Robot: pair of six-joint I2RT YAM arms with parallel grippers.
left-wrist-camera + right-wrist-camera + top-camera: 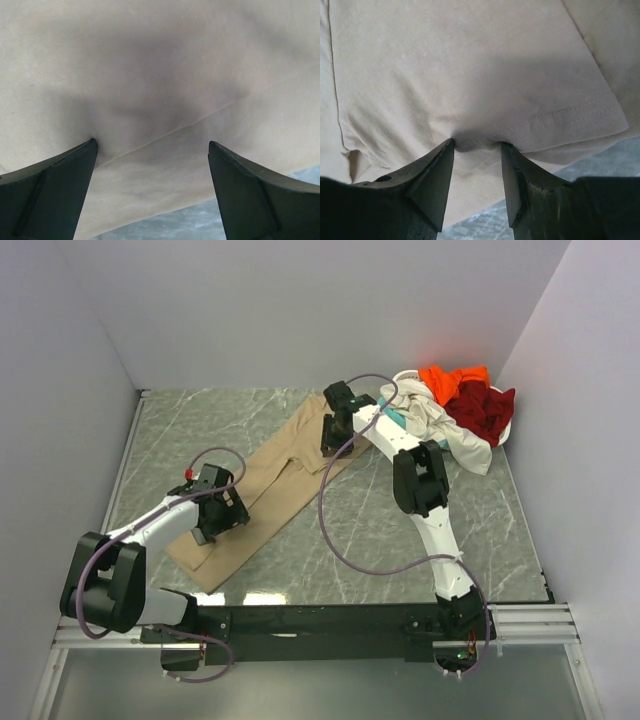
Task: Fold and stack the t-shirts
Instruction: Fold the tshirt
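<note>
Progress: early. The tan t-shirt (270,480) lies as a long narrow strip slanting across the worktop (380,540), seemingly folded lengthwise but not yet into a short packet.
Left to do: the cream t-shirt (455,435), orange t-shirt (450,375), dark red t-shirt (485,405) and a sliver of teal t-shirt (396,418) sit crumpled in a heap at the far right corner. No stack exists.
Left claw (150,145): spread wide, holding nothing, tips at the strip's near part.
Right claw (477,145): half open, tips pressing the far end of the strip, a small pucker of cloth between them, not clamped.
</note>
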